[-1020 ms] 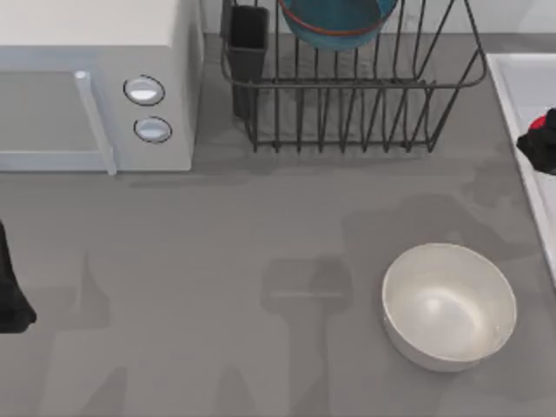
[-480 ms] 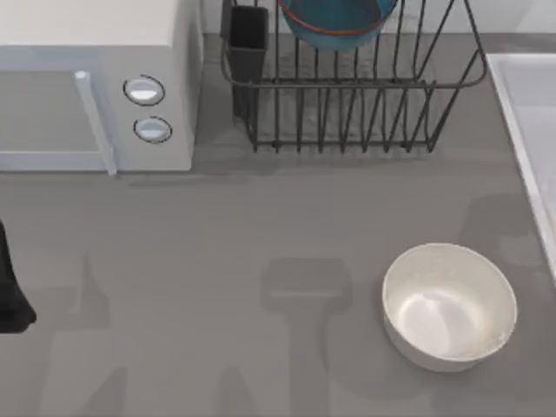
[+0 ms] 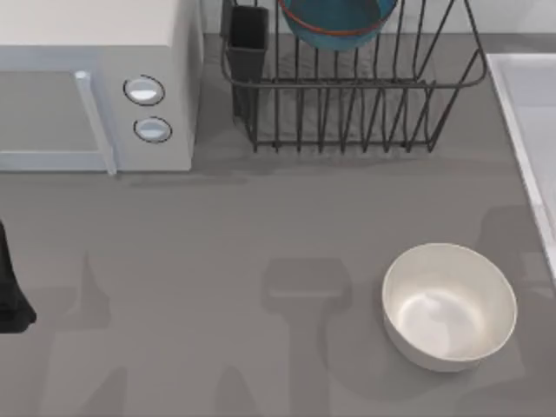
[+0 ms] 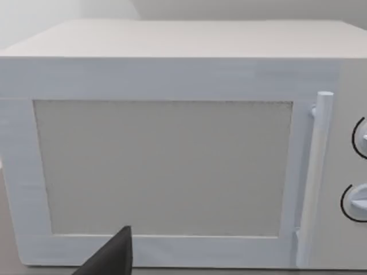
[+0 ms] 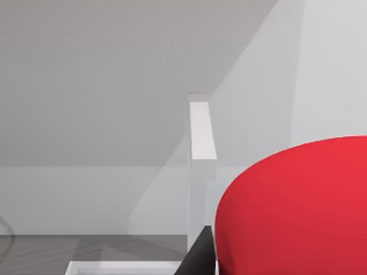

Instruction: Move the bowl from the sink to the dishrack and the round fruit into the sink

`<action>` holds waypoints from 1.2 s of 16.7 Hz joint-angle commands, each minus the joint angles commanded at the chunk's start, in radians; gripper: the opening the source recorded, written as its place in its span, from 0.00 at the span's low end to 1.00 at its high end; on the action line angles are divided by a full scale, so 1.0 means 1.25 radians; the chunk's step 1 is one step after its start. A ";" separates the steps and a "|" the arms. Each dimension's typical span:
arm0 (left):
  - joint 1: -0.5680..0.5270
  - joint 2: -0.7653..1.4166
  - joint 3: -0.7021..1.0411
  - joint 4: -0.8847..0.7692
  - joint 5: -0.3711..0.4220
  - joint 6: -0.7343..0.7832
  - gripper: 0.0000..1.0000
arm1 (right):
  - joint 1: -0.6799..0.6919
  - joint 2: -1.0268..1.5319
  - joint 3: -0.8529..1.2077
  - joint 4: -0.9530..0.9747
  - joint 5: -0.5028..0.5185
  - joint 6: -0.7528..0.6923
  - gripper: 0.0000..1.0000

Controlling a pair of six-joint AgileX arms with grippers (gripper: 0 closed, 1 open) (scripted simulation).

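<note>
A matte grey tabletop (image 3: 261, 226) is spreading across the top view, soft blurred shadows lying over its middle and lower part. A white box-shaped microwave (image 3: 95, 78) with two round knobs is sitting at its upper left. A glossy white ceramic bowl (image 3: 449, 306) is standing at lower right. A pale wall (image 4: 103, 8) is rising behind the microwave.

Left arm (image 3: 12, 291) parked at table's left edge; right gripper seemingly holding something
</note>
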 joint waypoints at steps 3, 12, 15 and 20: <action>0.000 0.000 0.000 0.000 0.000 0.000 1.00 | 0.002 0.015 0.002 0.010 0.001 0.002 0.00; 0.000 0.000 0.000 0.000 0.000 0.000 1.00 | -0.003 0.382 -0.046 0.437 -0.002 -0.001 0.00; 0.000 0.000 0.000 0.000 0.000 0.000 1.00 | -0.003 0.503 -0.069 0.584 0.003 -0.002 0.00; 0.000 0.000 0.000 0.000 0.000 0.000 1.00 | -0.001 0.579 -0.085 0.662 0.007 -0.003 0.00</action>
